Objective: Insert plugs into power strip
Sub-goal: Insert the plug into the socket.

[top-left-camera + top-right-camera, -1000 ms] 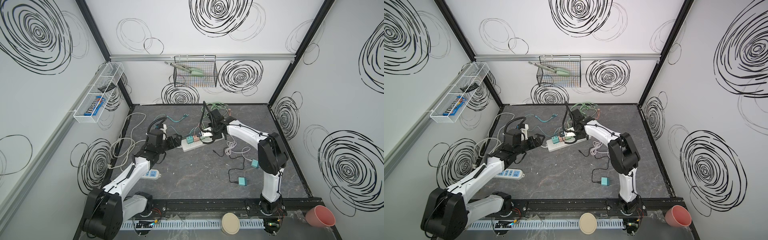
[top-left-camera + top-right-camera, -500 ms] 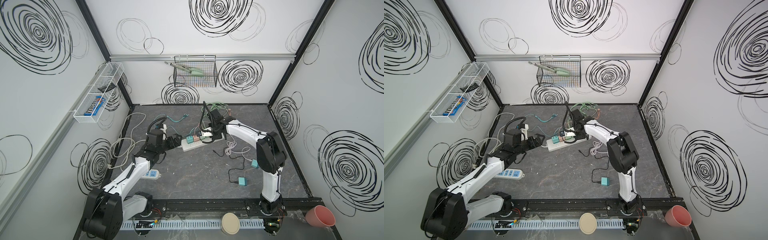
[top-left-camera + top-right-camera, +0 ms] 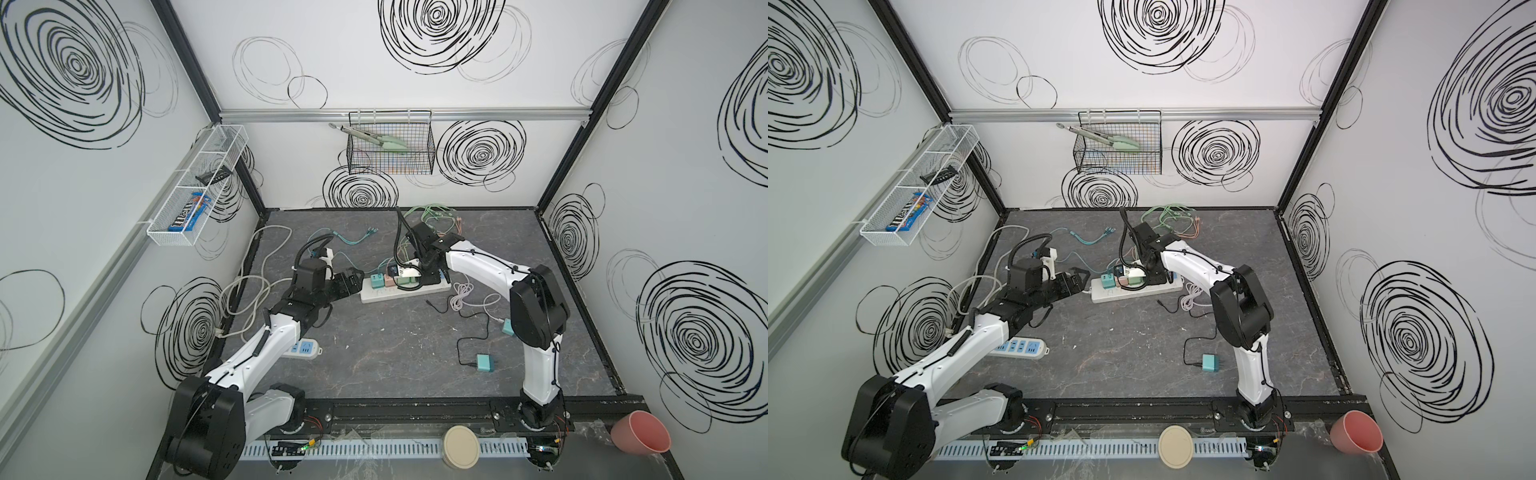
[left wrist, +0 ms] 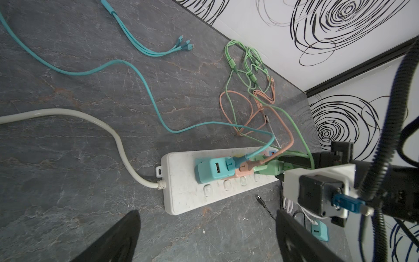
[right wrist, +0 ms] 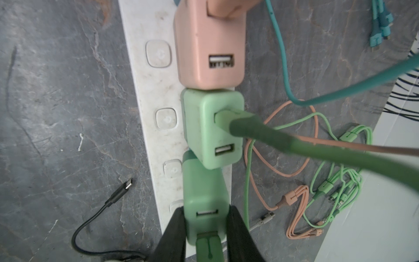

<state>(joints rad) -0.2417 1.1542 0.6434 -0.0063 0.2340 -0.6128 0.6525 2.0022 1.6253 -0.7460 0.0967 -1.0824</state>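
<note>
**Entry: plug insertion, hazards as they stand**

- **Power strip** point(image 3: 374, 296): white, flat on the grey worktop point(image 3: 395, 353). Nothing clamps it.
- **Seated plugs**, in a tight row: teal plug point(image 4: 213, 170), pink plug point(image 5: 208, 50) and mint plug point(image 5: 210, 127), each touching its neighbour.
- **Darker green plug** point(image 5: 201, 188): over the strip, pressed against the mint plug. Whether its prongs are fully home cannot be told, as the body hides them.
- **Right end effector** point(image 5: 205, 214): gripping the darker green plug by its two sides.
- **Left end effector** point(image 4: 206, 213): jaws spread wide and empty, just off the strip's cord end.
- **Loose teal plugs** point(image 3: 485, 363) and point(image 3: 508, 328): on the worktop near the right arm's base, not yet inserted.

**Risks, judged**

1. Crowding: the mint plug leaves no side clearance, so a downward push may tilt the darker green plug and bend or jam its prongs.
2. Unheld strip: a push or a pull may slide it or lift one end, since the left end effector holds nothing.
3. Release: jaws dragging on withdrawal could pull a half-seated plug back out.
4. Snagging: the green cable point(image 5: 340, 156) and the pink cable point(image 5: 362, 147) cross close to the right wrist, and a retreat could catch them and tug the seated plugs.
</note>
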